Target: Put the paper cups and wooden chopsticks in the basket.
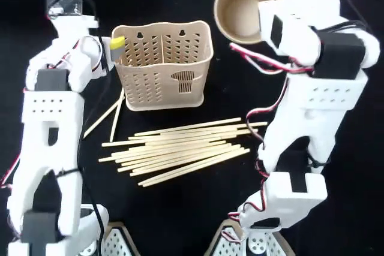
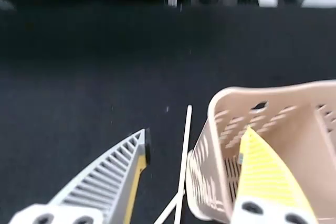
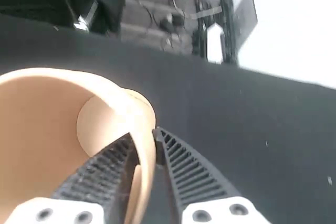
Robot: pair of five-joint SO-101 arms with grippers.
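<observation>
Step in hand, seemingly: loading cup (image 1: 243, 10). Pinched by its wall in right gripper (image 3: 146, 145), aloft just beyond basket (image 1: 162, 67). Straddled basket's wall with left gripper (image 2: 195, 131), fingers apart. Chopsticks (image 1: 180, 148) loose before basket. Likely needed next: shift over basket, release.

Paper cup (image 1: 240, 10): tan, top of frame right of centre, mouth tipped toward the camera, rim pinched in the right gripper (image 3: 143, 139). Wooden chopsticks (image 1: 180, 148): pale loose bundle lying flat mid-frame, two strays left. Basket (image 1: 162, 82): beige, perforated, upright, just above the bundle.
</observation>
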